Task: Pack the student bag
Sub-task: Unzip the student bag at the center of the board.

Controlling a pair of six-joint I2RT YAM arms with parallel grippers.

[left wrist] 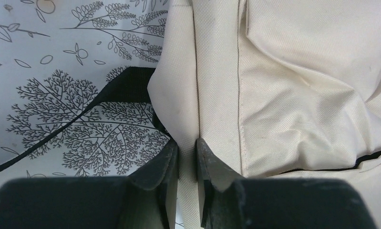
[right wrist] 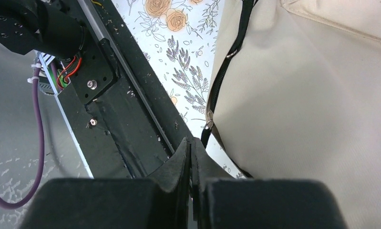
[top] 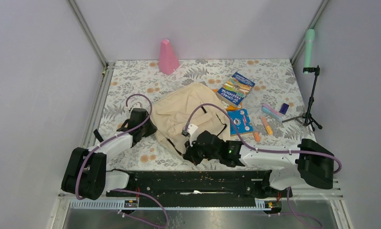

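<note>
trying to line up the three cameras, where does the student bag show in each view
Top external: the student bag lies crumpled at the centre of the picture.
Left wrist: the bag fills the centre and right side.
Right wrist: the bag fills the right half.
Shared landmark: the floral tablecloth, which lies under the bag in every view and shows to its left in both wrist views.

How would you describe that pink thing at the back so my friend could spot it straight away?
Find the floral-patterned table and the large beige student bag crumpled at its middle. Just beyond the bag, at the table's far edge by the back wall, stands a pink cone. It is the only upright pink thing; the books lie flat to the right.
</note>
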